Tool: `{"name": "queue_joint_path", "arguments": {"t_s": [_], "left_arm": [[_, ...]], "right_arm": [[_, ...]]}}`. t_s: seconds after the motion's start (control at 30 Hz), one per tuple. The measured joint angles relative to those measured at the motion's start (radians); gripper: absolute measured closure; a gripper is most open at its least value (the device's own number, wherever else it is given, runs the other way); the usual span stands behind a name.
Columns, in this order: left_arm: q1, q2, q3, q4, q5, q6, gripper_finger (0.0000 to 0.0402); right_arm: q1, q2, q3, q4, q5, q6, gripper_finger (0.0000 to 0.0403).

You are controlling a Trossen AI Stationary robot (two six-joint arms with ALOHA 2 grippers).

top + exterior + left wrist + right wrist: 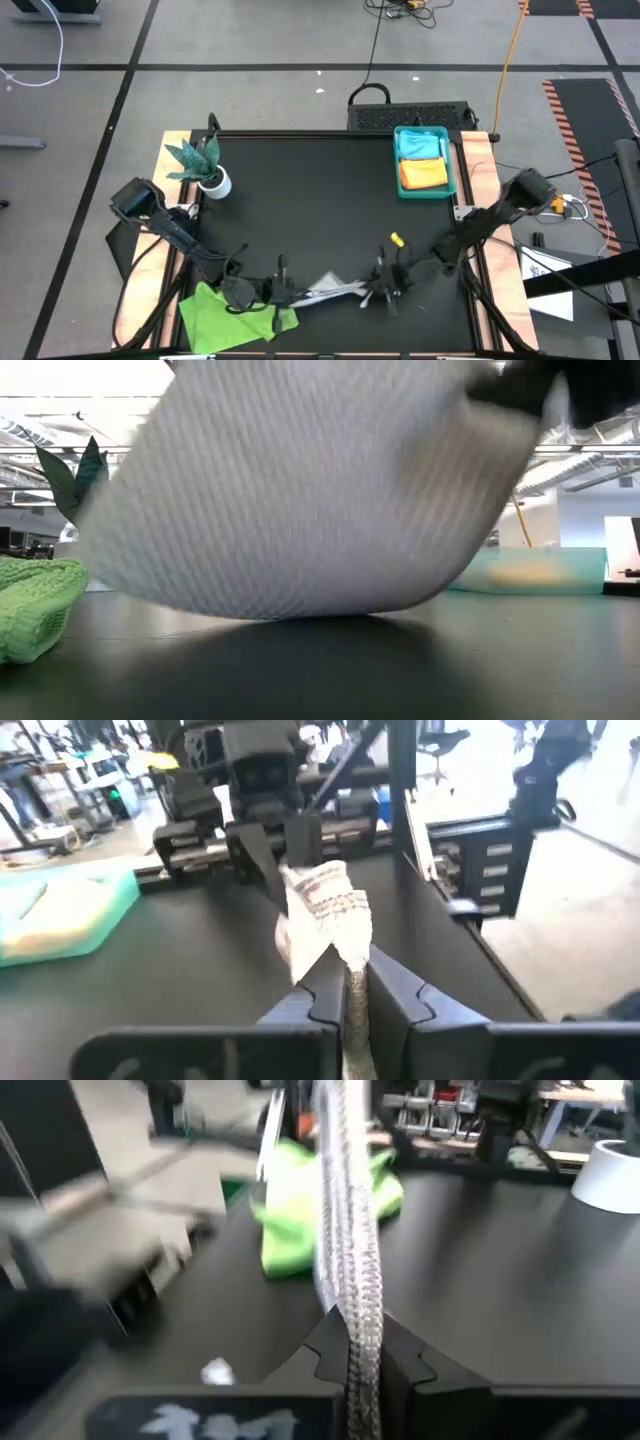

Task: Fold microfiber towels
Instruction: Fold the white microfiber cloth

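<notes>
The white-grey towel (300, 490) looks like ribbed, nubby cloth, the lime green towel (30, 605) fuzzier; table (320, 200) top's smooth matt black.

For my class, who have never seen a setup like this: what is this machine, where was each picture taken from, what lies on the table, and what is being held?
It is a robot with two dark arms at a black table. One picture looks down from above, one looks level across the tabletop, and two come from cameras on the wrists. The left end effector and the right end effector are each shut on an edge of the white-grey towel, stretched between them. A lime green towel lies at the near left corner. A teal tray holds folded blue and orange towels. A small plant stands at the left.
</notes>
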Motion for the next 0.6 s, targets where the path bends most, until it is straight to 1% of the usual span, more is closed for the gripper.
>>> {"name": "queue_joint_path", "arguments": {"t_s": [0.1, 0.17, 0.23, 0.3, 0.43, 0.5, 0.6], "left_arm": [[-0.015, -0.021, 0.000, -0.015, -0.057, -0.025, 0.0392], [-0.013, -0.022, 0.000, -0.037, -0.086, -0.060, 0.0392], [-0.001, -0.022, 0.000, -0.095, -0.118, -0.108, 0.0384], [0.020, -0.022, 0.000, -0.161, -0.147, -0.158, 0.0378], [0.067, -0.022, 0.000, -0.282, -0.195, -0.228, 0.0386], [0.093, -0.022, 0.000, -0.327, -0.234, -0.234, 0.0393], [0.141, -0.022, -0.001, -0.396, -0.279, -0.232, 0.0389]], "right_arm": [[-0.005, -0.116, 0.033, -0.156, -0.010, 0.131, 0.0397], [-0.025, -0.165, 0.066, -0.259, -0.062, 0.233, 0.0397], [-0.059, -0.203, 0.092, -0.351, -0.121, 0.300, 0.0397], [-0.100, -0.216, 0.099, -0.424, -0.155, 0.322, 0.0398], [-0.203, -0.211, 0.097, -0.499, -0.160, 0.352, 0.0398], [-0.257, -0.204, 0.097, -0.529, -0.161, 0.331, 0.0397], [-0.343, -0.193, 0.097, -0.545, -0.161, 0.271, 0.0397]]}}
